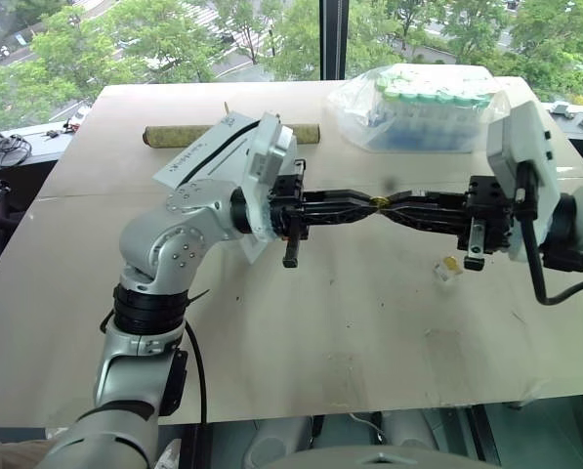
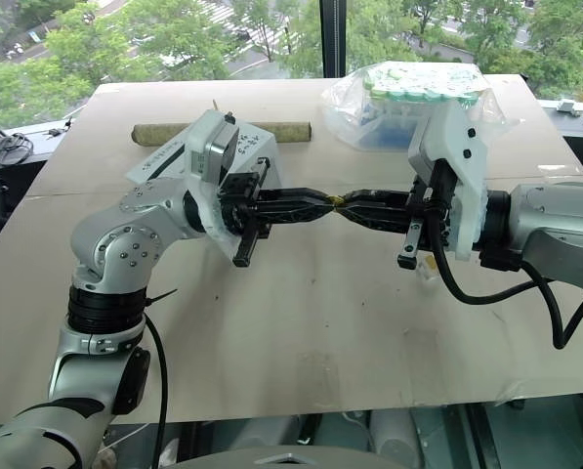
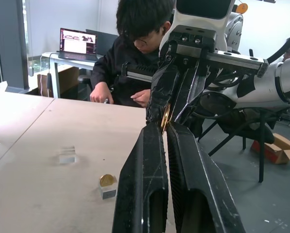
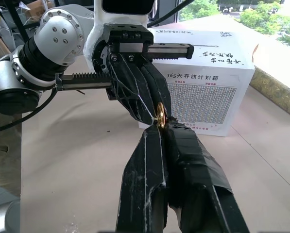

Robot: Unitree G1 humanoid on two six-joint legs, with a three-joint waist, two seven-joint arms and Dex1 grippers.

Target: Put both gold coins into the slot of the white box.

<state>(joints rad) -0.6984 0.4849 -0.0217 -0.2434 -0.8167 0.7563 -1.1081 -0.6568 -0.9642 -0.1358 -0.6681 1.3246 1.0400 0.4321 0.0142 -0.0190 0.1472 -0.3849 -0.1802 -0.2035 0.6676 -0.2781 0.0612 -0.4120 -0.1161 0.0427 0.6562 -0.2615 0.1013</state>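
While both my arms meet tip to tip above the tabletop (image 1: 301,362), my left fingers (image 3: 149,160) and right fingers (image 4: 183,155) are closed on one gold coin (image 1: 380,202). Near my right gripper, on the open tabletop, a second coin (image 3: 106,180) rests on a clear holder (image 3: 108,190).

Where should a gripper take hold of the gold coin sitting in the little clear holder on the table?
Grip the coin by its exposed upper half, coming down from above with one finger on each flat face. It appears to stand on edge in the clear holder, which hides its lower part, so a side approach would likely hit the holder.
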